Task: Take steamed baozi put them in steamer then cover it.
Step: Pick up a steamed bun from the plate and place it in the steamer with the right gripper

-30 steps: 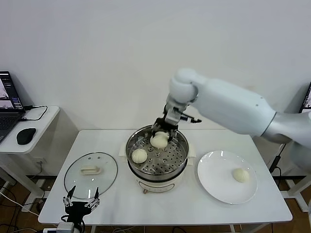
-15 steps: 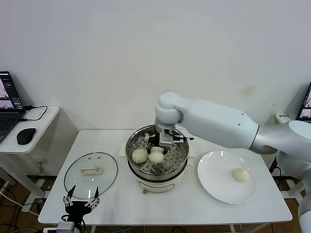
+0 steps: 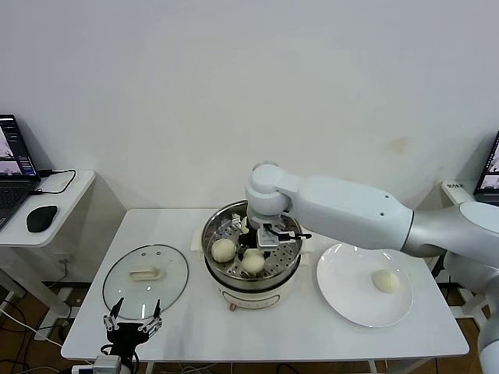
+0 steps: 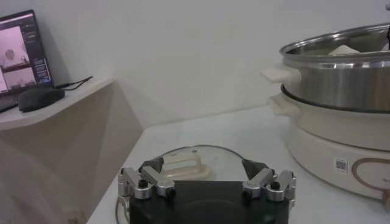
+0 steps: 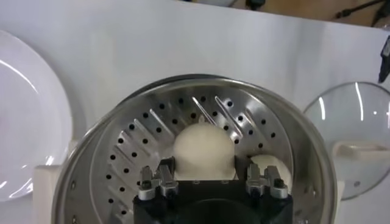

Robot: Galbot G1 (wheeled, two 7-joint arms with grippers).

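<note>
The steamer stands mid-table, its steel pot showing the perforated tray. My right gripper reaches down into it and is shut on a steamed baozi, with one finger on each side of the bun, low over the tray. A second baozi lies on the tray beside it. One more baozi rests on the white plate. My left gripper waits open at the table's front left edge, just short of the glass lid.
The plate lies right of the steamer, the lid left of it. A side table at the far left carries a laptop and a mouse. The steamer's cream base rises close to the left gripper's side.
My right gripper has carried the baozi from the pot's far rim down and forward to the front part of the tray, beside the other bun. The left arm has not moved.
</note>
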